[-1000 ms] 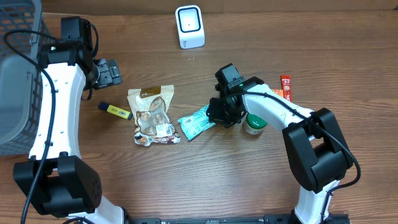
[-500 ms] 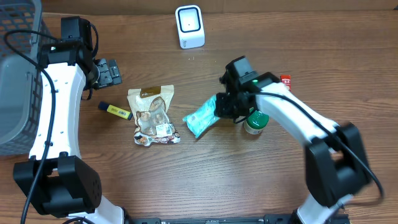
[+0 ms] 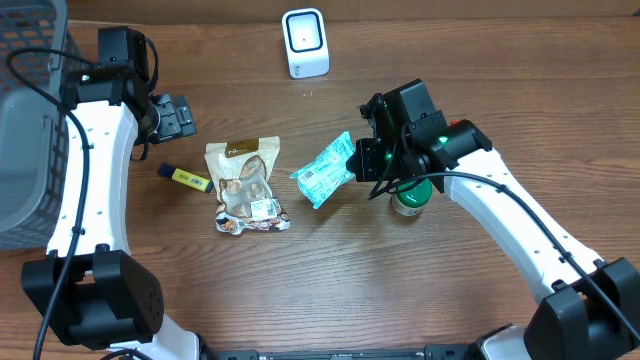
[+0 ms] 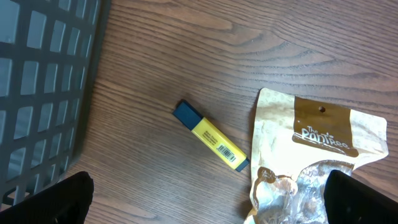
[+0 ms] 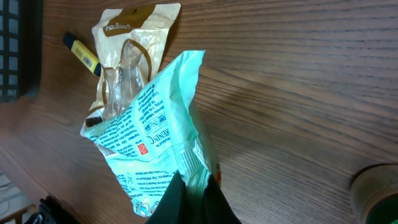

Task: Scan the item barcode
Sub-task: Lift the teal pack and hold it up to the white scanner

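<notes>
The teal packet (image 3: 325, 170) is held clear of the table (image 3: 330, 290) by one edge in the tightly closed right claw (image 3: 360, 160), presumably so that its printed face can be turned to the white scanner (image 3: 304, 42). The left claw (image 3: 176, 118) is spread wide, holding nothing.

A basket (image 3: 25, 150) sits at the desk's (image 3: 330, 285) left edge. A highlighter (image 3: 185, 177) lies just left of a snack pouch (image 3: 245, 185); a packet (image 3: 325, 170) is right of the pouch, and a scanner (image 3: 304, 43) stands behind them.
</notes>
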You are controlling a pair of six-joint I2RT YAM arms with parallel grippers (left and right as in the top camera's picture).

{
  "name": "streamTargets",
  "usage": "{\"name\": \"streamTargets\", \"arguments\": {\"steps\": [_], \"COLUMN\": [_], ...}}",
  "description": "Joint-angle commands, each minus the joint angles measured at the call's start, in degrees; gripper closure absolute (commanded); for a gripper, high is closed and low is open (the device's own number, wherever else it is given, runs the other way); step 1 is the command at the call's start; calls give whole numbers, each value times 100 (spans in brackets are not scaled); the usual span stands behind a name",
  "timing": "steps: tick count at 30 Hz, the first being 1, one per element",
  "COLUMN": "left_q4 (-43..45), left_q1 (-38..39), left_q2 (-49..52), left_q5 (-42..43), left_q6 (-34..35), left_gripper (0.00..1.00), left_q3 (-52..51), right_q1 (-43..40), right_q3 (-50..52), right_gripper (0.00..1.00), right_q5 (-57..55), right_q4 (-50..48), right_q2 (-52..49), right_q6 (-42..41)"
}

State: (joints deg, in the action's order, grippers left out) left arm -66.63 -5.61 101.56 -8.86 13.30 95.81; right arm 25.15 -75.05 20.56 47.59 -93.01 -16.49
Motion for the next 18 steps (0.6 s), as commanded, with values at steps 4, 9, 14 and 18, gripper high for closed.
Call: {"name": "streamTargets", "arguments": {"steps": [4, 9, 14, 18], "left_q4": [2, 2, 2, 2], "left_q1": [39, 39, 39, 39], "left_q2": [-81, -79, -79, -79], "left_q5": [-55, -55, -55, -55], "left_q6": [-46, -46, -46, -46], "left_gripper": [0, 0, 0, 0], "left_q3": [-2, -2, -2, -2], "right_q1": [-120, -422, -599, -546], "right_q3": [-243, -1231, -2916, -4146], "right_gripper": [97, 97, 97, 97], "right_q5": [55, 55, -170, -1665], "right_q4": [-243, 286, 966, 997], "right_q2": [55, 52, -37, -221], "right_q6": [-20, 24, 365, 1113]}}
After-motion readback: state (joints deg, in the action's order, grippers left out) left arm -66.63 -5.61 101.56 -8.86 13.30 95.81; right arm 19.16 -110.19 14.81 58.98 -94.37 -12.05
